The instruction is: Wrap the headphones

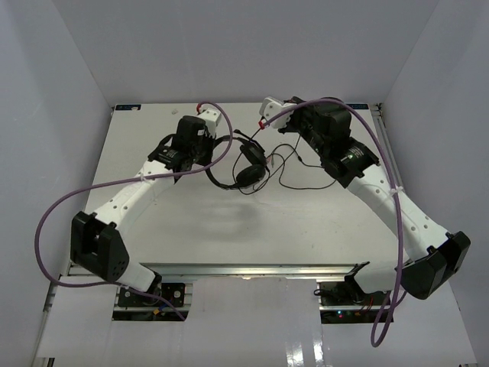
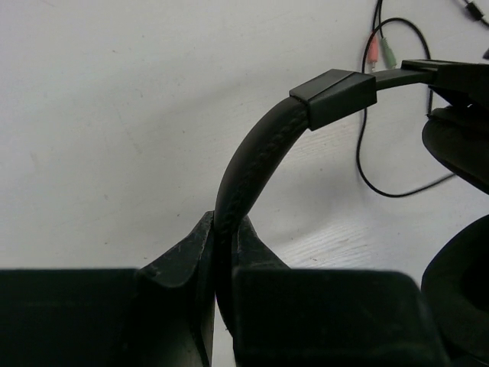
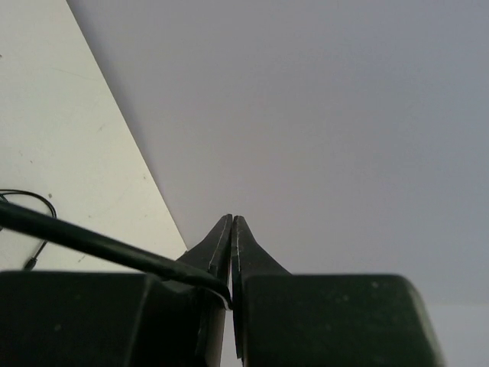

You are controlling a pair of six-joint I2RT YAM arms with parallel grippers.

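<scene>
The black headphones (image 1: 246,176) are held up above the middle back of the white table, their headband arching left toward the left arm. In the left wrist view my left gripper (image 2: 221,248) is shut on the padded headband (image 2: 256,149). Its earcups (image 2: 458,145) sit at the right edge. The thin black cord (image 1: 284,177) loops over the table right of the earcups, and its pink and green plugs (image 2: 380,52) lie on the table. My right gripper (image 3: 231,229) is shut on a stretch of the cord (image 3: 92,241), raised and pointing at the grey back wall.
Thick purple cables (image 1: 57,206) hang from both arms; one crosses close by the headband. Grey walls stand close around the table (image 1: 306,222) on the left, back and right. The right arm (image 1: 382,191) reaches in from the near right corner.
</scene>
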